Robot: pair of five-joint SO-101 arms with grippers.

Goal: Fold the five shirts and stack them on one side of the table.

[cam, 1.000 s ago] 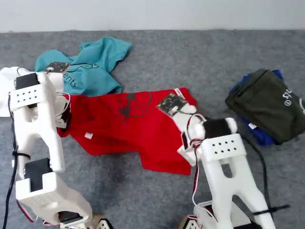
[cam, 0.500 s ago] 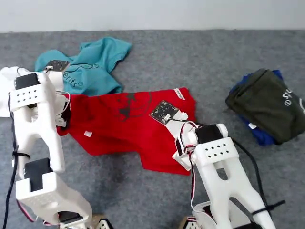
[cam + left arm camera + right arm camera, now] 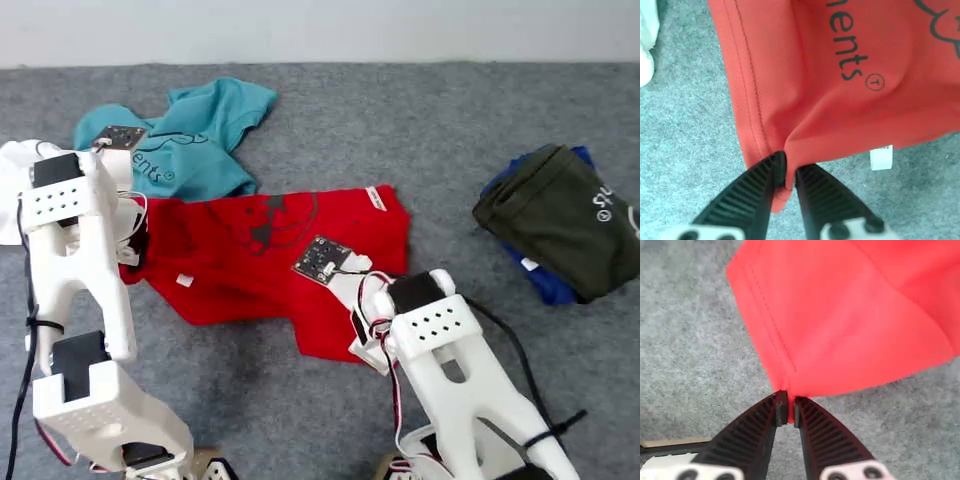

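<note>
A red shirt point(image 3: 240, 265) lies spread on the grey table at the middle. My left arm point(image 3: 75, 230) stands over its left edge, and the left gripper point(image 3: 785, 177) is shut on the red shirt's point(image 3: 840, 75) hem near a corner. My right arm point(image 3: 425, 320) stands at the shirt's front right. The right gripper point(image 3: 788, 412) is shut on an edge of the red shirt point(image 3: 850, 315), holding it a little above the table. A teal shirt point(image 3: 190, 140) lies crumpled at the back left. A white shirt point(image 3: 12, 185) lies at the far left.
At the right, a folded dark green shirt point(image 3: 555, 215) rests on a folded blue shirt point(image 3: 545, 285). Bare grey table point(image 3: 400, 130) stretches across the back middle and between the red shirt and the folded pile.
My right arm has moved left and toward the front, pulling the red shirt's right side with it. The left arm has kept still.
</note>
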